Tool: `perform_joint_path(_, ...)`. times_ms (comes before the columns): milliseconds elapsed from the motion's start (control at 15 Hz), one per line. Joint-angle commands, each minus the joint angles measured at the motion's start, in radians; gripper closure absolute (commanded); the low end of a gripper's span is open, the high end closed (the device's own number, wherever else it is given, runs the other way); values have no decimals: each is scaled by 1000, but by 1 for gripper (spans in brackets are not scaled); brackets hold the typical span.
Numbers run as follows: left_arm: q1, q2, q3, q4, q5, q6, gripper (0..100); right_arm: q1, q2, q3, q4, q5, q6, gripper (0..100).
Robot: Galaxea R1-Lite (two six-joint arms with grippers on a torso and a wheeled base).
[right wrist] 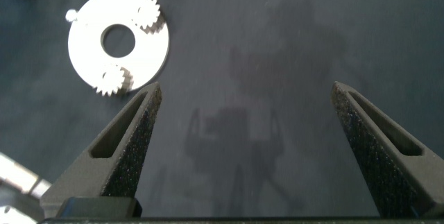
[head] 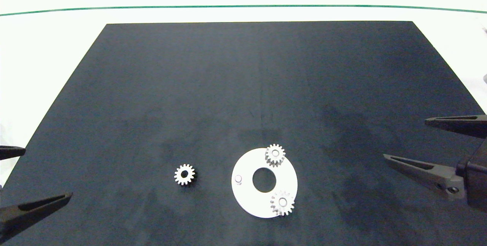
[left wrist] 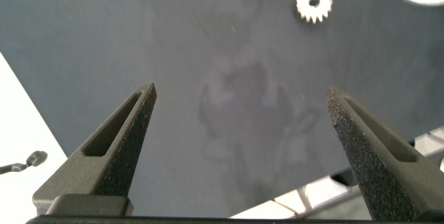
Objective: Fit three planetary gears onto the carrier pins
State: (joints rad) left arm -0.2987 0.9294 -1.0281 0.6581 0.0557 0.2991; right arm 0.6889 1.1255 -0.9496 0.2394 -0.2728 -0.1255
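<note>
A flat white disc (head: 247, 192) with a big centre hole lies on the black mat, front centre. Two silvery gears sit on its pins, one at the far side (head: 275, 154) and one at the near side (head: 282, 202). The third carrier pin (head: 238, 178), on the disc's left, stands bare. A third gear (head: 185, 174) lies flat on the mat left of the disc. My left gripper (head: 48, 173) hovers open at the left edge, well left of that loose gear (left wrist: 313, 3). My right gripper (head: 405, 139) is open too, far right of the disc (right wrist: 149, 50), holding nothing.
The black mat (head: 258, 86) covers most of the white table, with a green line (head: 243, 6) along the far side. The right wrist view shows the bare pin (right wrist: 71, 15) and both mounted gears (right wrist: 148, 14) (right wrist: 113, 80).
</note>
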Motion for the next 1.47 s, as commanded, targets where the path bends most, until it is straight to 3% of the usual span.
perform_joint_path(67,-17,-9,85,3,-8,0,0,-8,28,49,-40,-2,-13,0)
perform_joint_path(267,-97,66,148,-97,-8,-6,0,-9,28,51,-45,-3,-14,0)
perform_joint_path(467,-154,184,134,-176,-1,-9,0,-8,-13,48,-60,-13,-34,0)
perform_joint_path(733,-227,384,88,-179,6,-152,0,-8,-3,55,-78,-13,-32,0)
perform_joint_path(933,-293,430,63,-239,50,-156,0,-3,-21,55,-78,-11,-32,0)
perform_joint_path(1000,-306,448,62,-258,81,-156,0,-3,-24,54,-78,-9,-32,0)
perform_joint_path(1067,-313,482,66,-278,133,-156,0,-3,-27,55,-78,-8,-32,0)
perform_joint_path(1133,-318,496,71,-287,167,-156,0,-3,-26,55,-78,-6,-32,0)
perform_joint_path(1467,-359,526,36,-285,173,-155,0,-2,-36,55,-77,-5,-32,0)
